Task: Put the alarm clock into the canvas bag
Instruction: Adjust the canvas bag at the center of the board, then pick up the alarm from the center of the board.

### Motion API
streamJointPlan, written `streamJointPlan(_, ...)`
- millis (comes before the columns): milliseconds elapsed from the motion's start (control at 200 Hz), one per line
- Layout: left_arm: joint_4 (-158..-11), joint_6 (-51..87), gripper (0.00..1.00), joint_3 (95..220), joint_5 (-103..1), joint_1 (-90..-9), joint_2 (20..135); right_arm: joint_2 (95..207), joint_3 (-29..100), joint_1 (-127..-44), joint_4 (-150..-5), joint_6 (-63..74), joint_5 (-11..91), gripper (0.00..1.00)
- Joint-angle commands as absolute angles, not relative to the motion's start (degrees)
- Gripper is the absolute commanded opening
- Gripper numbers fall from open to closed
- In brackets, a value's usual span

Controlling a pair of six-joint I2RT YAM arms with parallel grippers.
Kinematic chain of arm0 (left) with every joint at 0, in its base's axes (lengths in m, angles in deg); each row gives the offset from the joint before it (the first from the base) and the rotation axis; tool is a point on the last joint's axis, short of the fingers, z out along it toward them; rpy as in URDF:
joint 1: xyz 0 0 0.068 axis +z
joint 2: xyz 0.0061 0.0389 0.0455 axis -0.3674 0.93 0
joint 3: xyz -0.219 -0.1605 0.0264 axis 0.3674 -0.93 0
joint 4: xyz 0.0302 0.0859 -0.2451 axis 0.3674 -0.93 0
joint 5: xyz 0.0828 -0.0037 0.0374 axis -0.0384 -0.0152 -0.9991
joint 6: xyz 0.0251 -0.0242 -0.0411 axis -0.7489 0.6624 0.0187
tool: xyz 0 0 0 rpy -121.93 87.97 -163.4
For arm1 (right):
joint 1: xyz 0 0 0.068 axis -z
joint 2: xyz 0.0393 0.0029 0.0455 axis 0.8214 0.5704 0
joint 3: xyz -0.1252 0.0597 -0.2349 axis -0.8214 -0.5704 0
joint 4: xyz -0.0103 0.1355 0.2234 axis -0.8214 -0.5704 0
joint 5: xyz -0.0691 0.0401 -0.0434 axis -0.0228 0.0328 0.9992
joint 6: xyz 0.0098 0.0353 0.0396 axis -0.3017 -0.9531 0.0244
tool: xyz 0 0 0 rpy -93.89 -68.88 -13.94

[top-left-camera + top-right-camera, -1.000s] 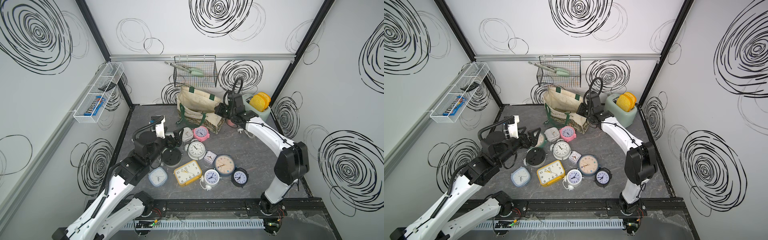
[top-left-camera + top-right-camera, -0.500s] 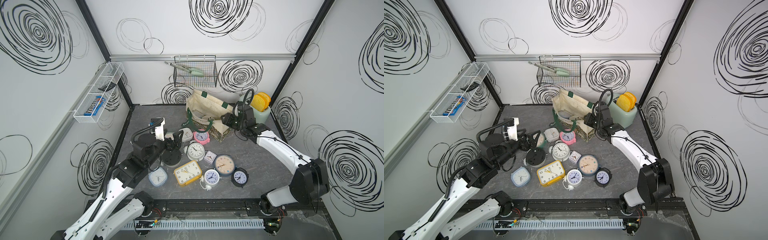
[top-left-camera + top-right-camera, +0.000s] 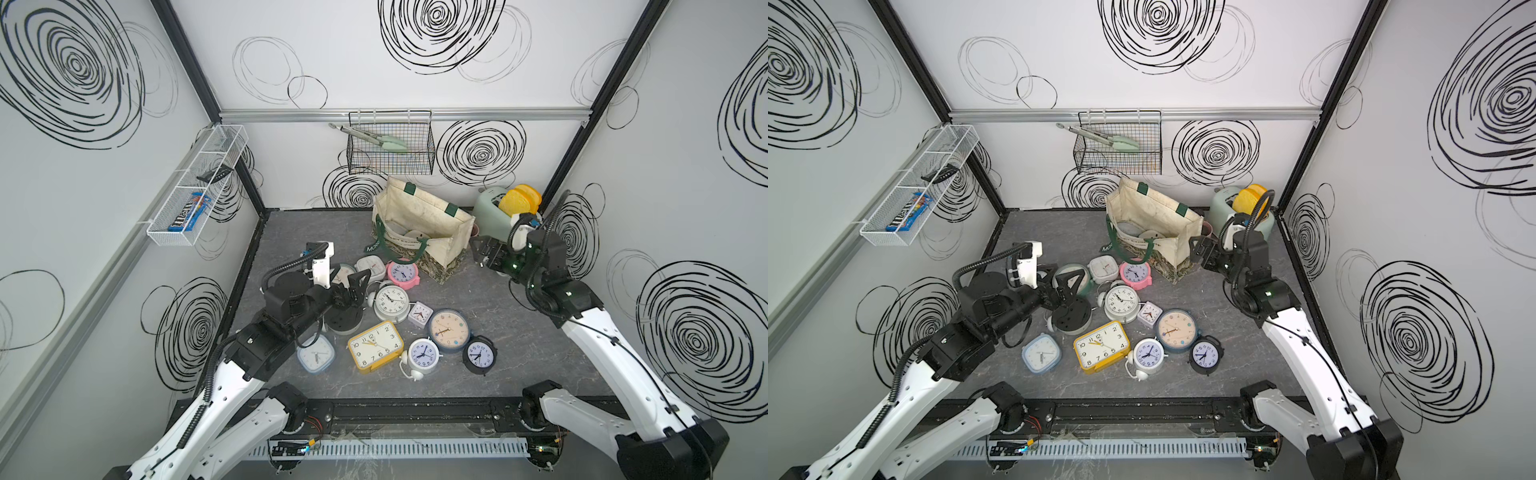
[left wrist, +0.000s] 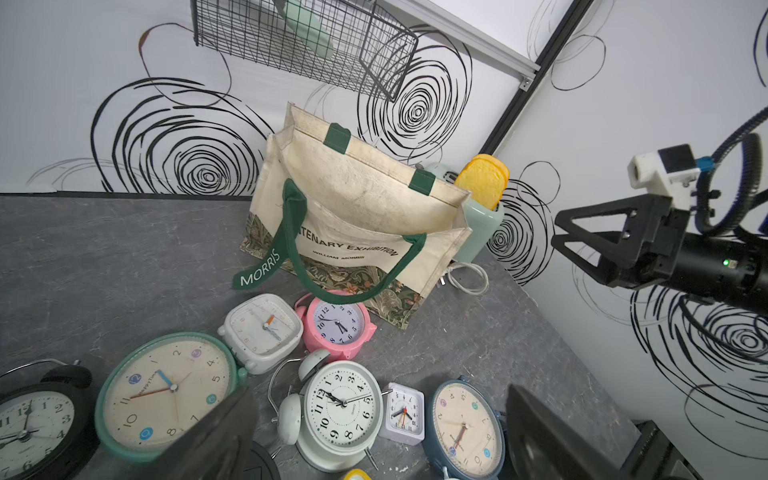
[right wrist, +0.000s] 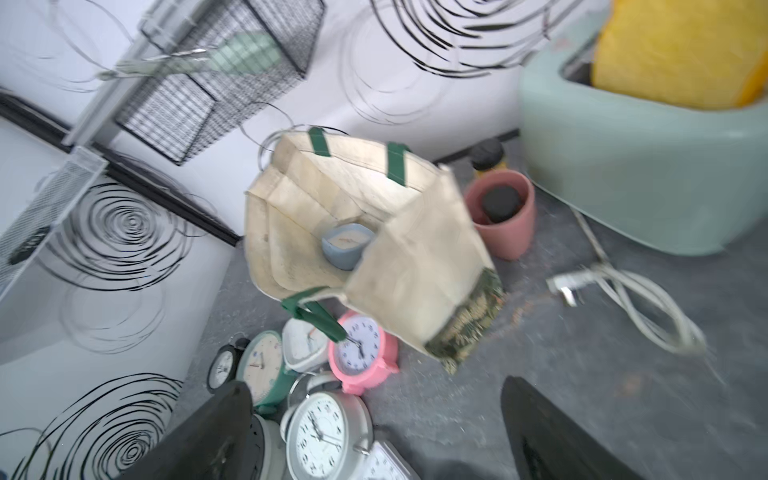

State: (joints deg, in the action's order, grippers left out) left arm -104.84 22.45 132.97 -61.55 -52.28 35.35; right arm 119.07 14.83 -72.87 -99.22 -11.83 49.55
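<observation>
In both top views the canvas bag (image 3: 419,218) stands open at the back of the table, with one green handle draped down its front. The left arm climbs from the front rail, bends at the elbow and reaches toward the bag. The left gripper (image 3: 351,281) hovers over the heap of clocks (image 3: 388,303) in front of the bag, jaws spread and empty. The right arm rises steeply with its wrist folded down. The right gripper (image 3: 1196,249) points at the bag's end wall on the toaster (image 3: 1221,212) side, near it, jaws spread with nothing between them. From the left wrist, a pink clock (image 4: 338,324) sits just in front of the bag beneath the hanging handle, and the right gripper hangs in the air apart from the bag's end. The right wrist view is blurred, yet it looks into the bag's mouth, where a blue alarm clock (image 5: 347,245) lies on the bottom. A pink pot (image 5: 507,237) sits between bag and toaster.
</observation>
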Motion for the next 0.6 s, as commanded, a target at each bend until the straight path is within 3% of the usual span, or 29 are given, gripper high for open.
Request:
streamJointPlan(0,-104.94,21.13,0.96,130.98,-59.51,-52.75,34.32,114.65,9.92,-72.93,-115.19,-17.63,52.35,0.97)
streamJointPlan(225,-103.63,21.43,0.96,126.92,-58.69,-53.9,33.81,109.29,-0.18,-81.32,-123.26,-29.25,53.76,0.97)
streamJointPlan(595,-103.61,21.21,0.96,123.34,-47.14,-54.34,32.7,113.61,-9.58,-98.53,-123.51,-40.25,55.85,0.97)
